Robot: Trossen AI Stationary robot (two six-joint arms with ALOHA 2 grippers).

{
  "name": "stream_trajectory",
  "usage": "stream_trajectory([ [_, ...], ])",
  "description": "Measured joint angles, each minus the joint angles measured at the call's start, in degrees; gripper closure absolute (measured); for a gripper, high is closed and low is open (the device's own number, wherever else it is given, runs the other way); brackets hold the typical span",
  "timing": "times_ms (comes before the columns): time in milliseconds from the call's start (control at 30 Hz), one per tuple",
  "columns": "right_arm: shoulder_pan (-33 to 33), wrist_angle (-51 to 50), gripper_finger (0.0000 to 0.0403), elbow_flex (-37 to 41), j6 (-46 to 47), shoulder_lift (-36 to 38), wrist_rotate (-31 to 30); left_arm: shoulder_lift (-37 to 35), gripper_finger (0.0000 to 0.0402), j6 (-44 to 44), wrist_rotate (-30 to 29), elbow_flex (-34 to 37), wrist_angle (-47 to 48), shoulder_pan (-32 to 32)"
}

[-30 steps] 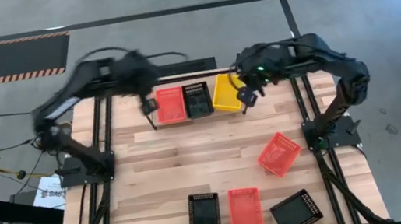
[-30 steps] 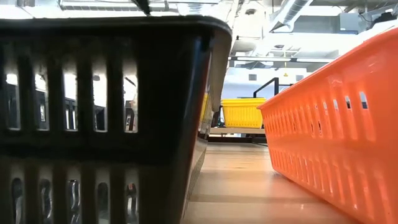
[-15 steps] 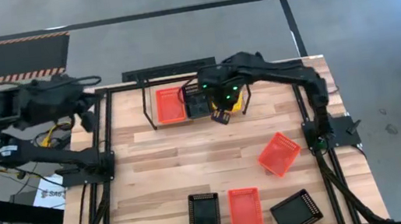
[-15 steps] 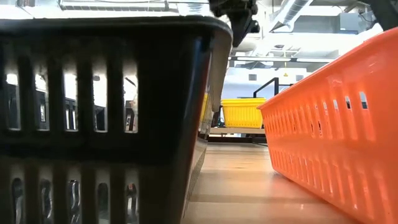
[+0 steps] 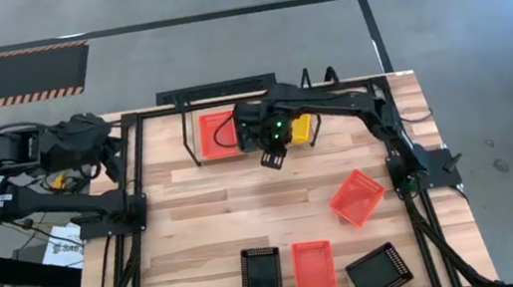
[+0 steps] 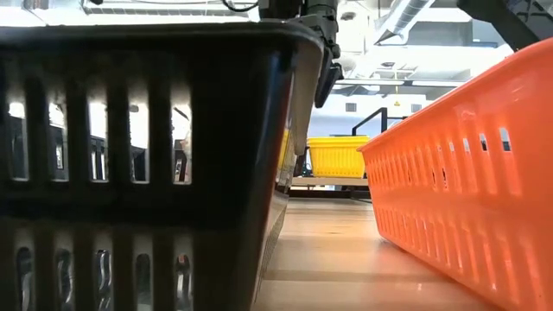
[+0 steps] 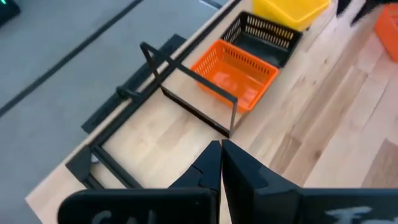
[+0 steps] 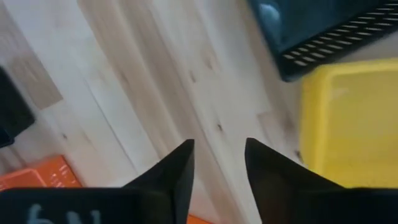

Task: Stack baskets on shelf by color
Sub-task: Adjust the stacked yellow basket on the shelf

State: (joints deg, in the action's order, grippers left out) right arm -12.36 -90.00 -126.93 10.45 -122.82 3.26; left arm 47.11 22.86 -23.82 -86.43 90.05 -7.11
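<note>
Three baskets sit side by side at the table's far edge: a red-orange one (image 5: 217, 134) (image 7: 233, 71), a black one (image 5: 249, 116) (image 7: 264, 34) and a yellow one (image 5: 302, 128) (image 8: 348, 124). The shelf's thin black tubing (image 7: 198, 99) stands at the red-orange basket's left end. My right gripper (image 5: 271, 156) (image 8: 217, 158) hangs open, pointing down over bare wood just near of the black and yellow baskets. My left gripper (image 7: 221, 152) is shut and empty, drawn back at the table's left edge (image 5: 107, 149).
Loose baskets lie on the near half: a tilted red-orange one (image 5: 357, 197) at the right, then black (image 5: 261, 276), red-orange (image 5: 313, 269) and black (image 5: 378, 272) along the near edge. The first two fill the low view (image 6: 130, 173) (image 6: 467, 173). Bare wood lies in the middle.
My left arm has pulled back from the far-edge baskets toward the table's left edge. My right gripper has left the yellow basket, gone left and toward the near edge, and come down lower, turning to point down.
</note>
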Motion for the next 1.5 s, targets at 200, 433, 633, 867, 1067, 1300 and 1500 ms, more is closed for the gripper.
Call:
stream_trajectory([
  [200, -3.66, 0.06, 0.0221, 0.6, -0.4, 4.01, -0.81, 0.08, 0.0401, 1.0, 0.99, 1.4, -0.09, 0.0],
  [433, -6.41, 0.01, 0.0227, 13.08, 2.15, 13.56, -3.21, 0.07, 0.0401, 3.28, 1.01, 1.39, -0.07, 0.0],
  [633, -5.32, 10.42, 0.0222, 29.29, 4.12, 20.91, -3.52, 0.12, 0.0401, 3.98, -0.66, 1.38, -0.05, 0.0],
  [867, -5.59, 20.4, 0.0222, 34.88, 1.15, 21.31, -3.56, 0.12, 0.0401, 4.67, -0.74, 1.38, -0.75, 0.0],
  [1067, -6.87, 24.57, 0.022, 34.97, -3.82, 18.96, -3.47, 0.12, 0.0401, 5.22, -0.67, 1.38, -0.79, 0.0],
  [1300, -7.74, 24.88, 0.022, 34.97, -7.35, 15.6, -3.44, 0.14, 0.0401, 5.46, -0.45, 1.38, -0.79, 0.0],
  [1500, -7.67, 25.31, 0.0222, 35.0, -9.2, 12.05, -3.4, 0.12, 0.0401, 5.46, -0.42, 1.37, -0.79, 0.0],
])
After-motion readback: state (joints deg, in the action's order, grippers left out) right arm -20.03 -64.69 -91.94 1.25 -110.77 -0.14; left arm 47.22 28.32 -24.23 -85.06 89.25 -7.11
